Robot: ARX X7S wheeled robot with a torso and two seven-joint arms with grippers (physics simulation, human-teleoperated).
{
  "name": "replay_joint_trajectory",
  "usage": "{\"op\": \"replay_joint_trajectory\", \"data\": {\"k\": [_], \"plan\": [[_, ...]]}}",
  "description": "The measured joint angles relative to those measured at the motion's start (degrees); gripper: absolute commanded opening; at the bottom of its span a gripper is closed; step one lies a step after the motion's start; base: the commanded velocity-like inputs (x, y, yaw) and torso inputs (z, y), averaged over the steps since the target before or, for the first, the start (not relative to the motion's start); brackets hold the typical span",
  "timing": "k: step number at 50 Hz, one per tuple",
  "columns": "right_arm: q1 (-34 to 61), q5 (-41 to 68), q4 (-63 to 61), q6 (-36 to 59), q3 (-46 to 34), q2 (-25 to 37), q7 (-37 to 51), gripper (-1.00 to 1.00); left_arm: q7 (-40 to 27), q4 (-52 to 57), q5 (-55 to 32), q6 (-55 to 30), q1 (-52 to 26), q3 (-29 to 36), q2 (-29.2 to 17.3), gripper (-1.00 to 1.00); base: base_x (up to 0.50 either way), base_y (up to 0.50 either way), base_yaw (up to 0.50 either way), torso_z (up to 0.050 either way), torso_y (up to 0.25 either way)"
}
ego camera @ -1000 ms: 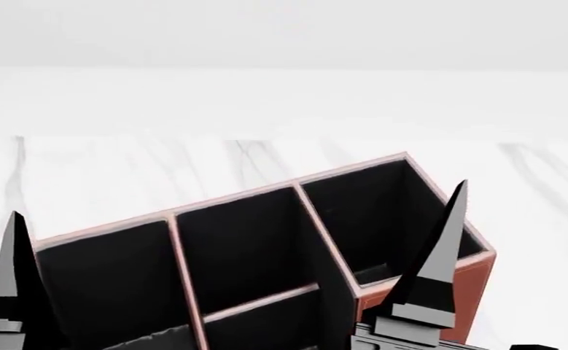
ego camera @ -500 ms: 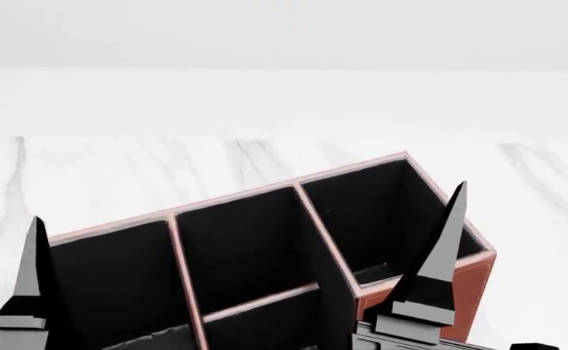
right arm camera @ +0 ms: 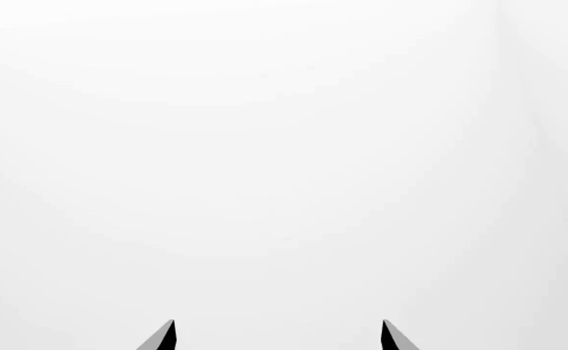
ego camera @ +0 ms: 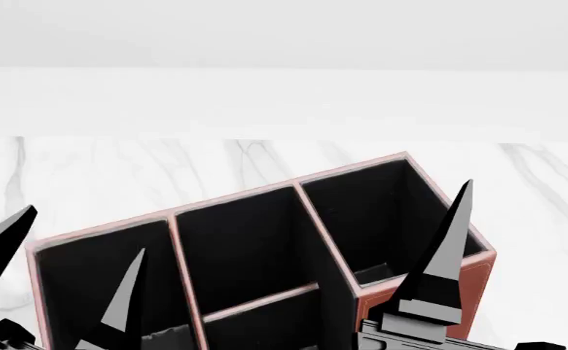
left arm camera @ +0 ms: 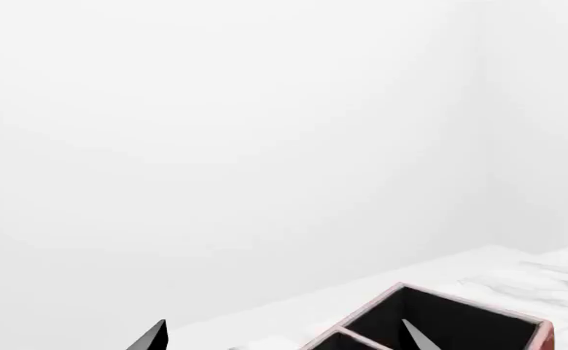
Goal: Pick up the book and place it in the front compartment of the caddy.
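Note:
The caddy (ego camera: 473, 281), a reddish-brown box with pale rims and black lining, fills the lower middle of the head view, set at an angle on the white marble table (ego camera: 118, 175). My left gripper (ego camera: 85, 232) is open, its two pointed fingers standing one over the caddy's left compartment and one just left of the caddy, with nothing between them. In the left wrist view the same gripper (left arm camera: 284, 337) is spread wide, with a corner of the caddy (left arm camera: 458, 300) beyond it. The right gripper (right arm camera: 278, 332) is open and empty; one of its fingers (ego camera: 446, 251) rises in front of the caddy's right end. The book is out of view.
A plain white wall (ego camera: 284, 95) runs behind the table's far edge. The right wrist view shows only blank white wall (right arm camera: 284, 146).
The left gripper has swung to the right, so both its fingers now show, one over the caddy's left compartment and one just left of the caddy. The right gripper and the caddy have hardly moved.

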Motion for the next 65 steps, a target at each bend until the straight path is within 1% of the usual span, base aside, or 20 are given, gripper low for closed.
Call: {"op": "replay_joint_trajectory", "data": {"k": [12,26,33,46,65], "plan": [[0.4,0.3,-0.5,0.2,-0.4,1.2,1.1,1.0,4.5,-1.1,-11.3,-8.1,-4.7,-1.2,-2.3,1.0,0.0,0.0,0.0,0.0,0.0],[0.9,0.7,-0.8,0.1,-1.2,2.8,2.6,1.0,8.3,-3.0,-19.3,-15.7,-8.7,1.8,-4.4,1.0,0.0,0.0,0.0,0.0,0.0],[0.9,1.1,-0.9,-0.3,-1.5,3.6,3.4,1.0,8.3,-3.1,-23.5,-19.7,-11.0,2.8,-4.7,1.0,0.0,0.0,0.0,0.0,0.0],[1.0,1.5,-0.7,-1.0,-2.1,4.8,4.6,1.0,6.8,-4.3,-31.6,-26.4,-15.9,4.5,-3.3,1.0,0.0,0.0,0.0,0.0,0.0],[1.5,2.2,-0.7,-1.4,-3.1,6.5,6.4,1.0,6.4,-7.9,-33.6,-32.8,-20.8,14.0,-0.8,1.0,0.0,0.0,0.0,0.0,0.0]]}}
